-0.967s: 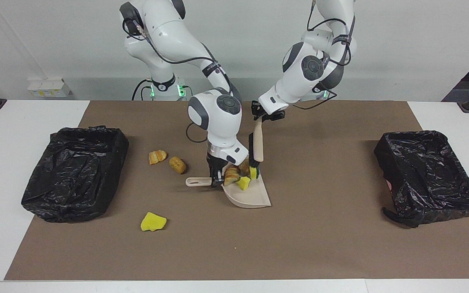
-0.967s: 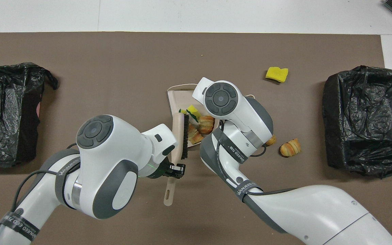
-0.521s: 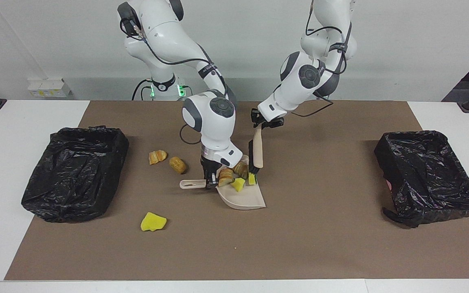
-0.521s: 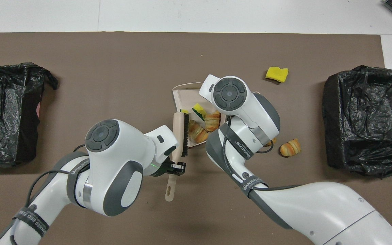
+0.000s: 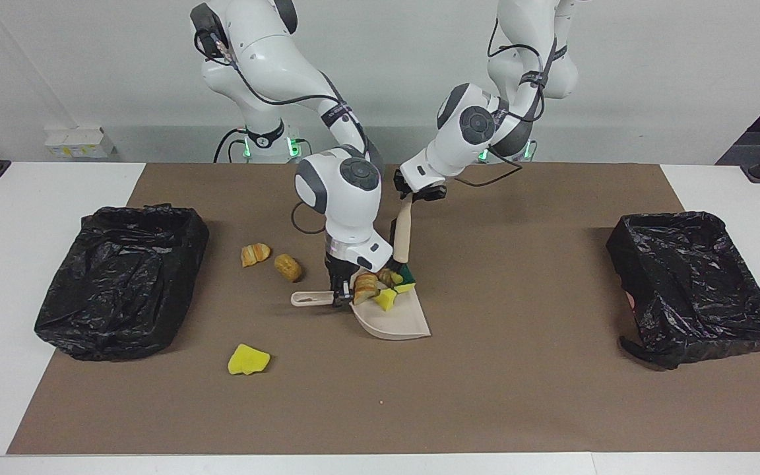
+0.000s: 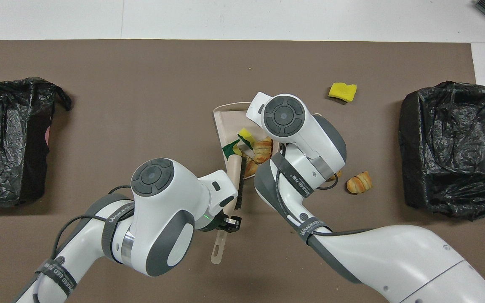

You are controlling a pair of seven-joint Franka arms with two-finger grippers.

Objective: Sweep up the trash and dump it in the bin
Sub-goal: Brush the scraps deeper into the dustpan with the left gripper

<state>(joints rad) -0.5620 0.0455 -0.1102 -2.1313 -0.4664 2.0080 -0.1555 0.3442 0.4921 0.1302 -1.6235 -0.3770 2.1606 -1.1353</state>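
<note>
A beige dustpan point(image 5: 400, 322) point(image 6: 225, 123) rests on the brown mat at mid-table, and my right gripper point(image 5: 340, 294) is shut on its handle. Trash lies in the pan: tan bread lumps point(image 5: 366, 287) point(image 6: 262, 148) and yellow sponge pieces point(image 5: 386, 299) point(image 6: 246, 135). My left gripper point(image 5: 418, 193) point(image 6: 227, 221) is shut on a beige brush point(image 5: 402, 239) point(image 6: 236, 180), which leans with its bristles against the trash in the pan. More trash is loose on the mat toward the right arm's end: two bread lumps point(image 5: 255, 253) point(image 5: 287, 267) and a yellow sponge point(image 5: 248, 359) point(image 6: 342, 91).
Two bins lined with black bags stand on the mat, one at the right arm's end point(image 5: 123, 280) point(image 6: 449, 147) and one at the left arm's end point(image 5: 693, 287) point(image 6: 6, 139). White table point(image 5: 43, 185) borders the mat.
The left arm has swung the brush toward the right arm's side, pushing a green-backed sponge deeper into the pan. The dustpan shifted slightly toward the right arm's end, then held still.
</note>
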